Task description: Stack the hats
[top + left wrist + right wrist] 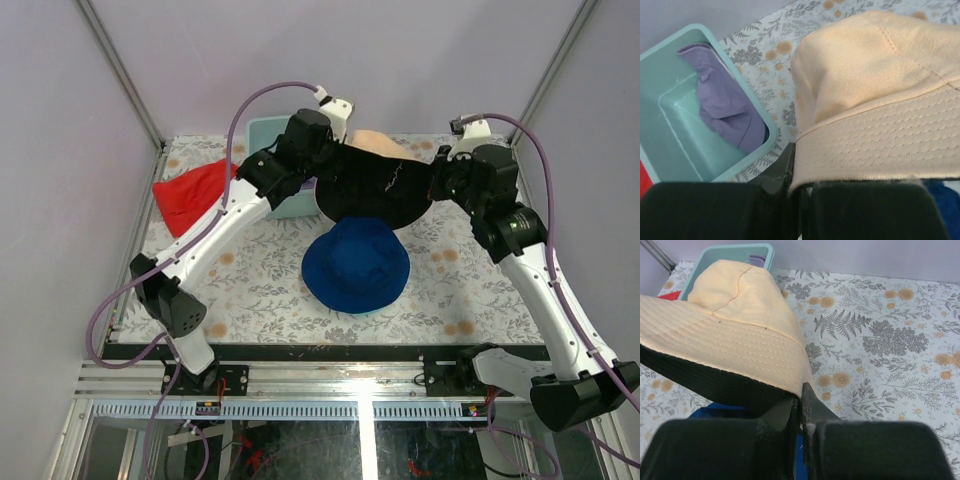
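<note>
Tan hat (378, 145): held up off the table (260, 290) at 12 o'clock of centre, stretched between both tools, crown tilted to the far side, dark underside of the brim facing the top camera.
Left tool (792, 167): jaws pinched together on the tan hat's brim at its 9 o'clock edge.
Right tool (801, 400): jaws pinched together on the same brim at its 3 o'clock edge.
Blue hat (355, 265): flat on the table about centre, crown up, brim round and unfolded.
Edges: from above, the blue hat's 12 o'clock rim overlaps the tan hat's near brim; cannot tell if they touch.
Bin (265, 132): at 11 o'clock, its right corner under the tan hat's left brim in the top view.
Lavender hat (722, 100): crumpled inside the bin, against its right wall.
Red cloth (192, 195): at 10 o'clock, just beside the bin, reaching the table's left edge.
Open room: bare patterned table at 3 to 5 o'clock and at 7 to 8 o'clock of the blue hat.
</note>
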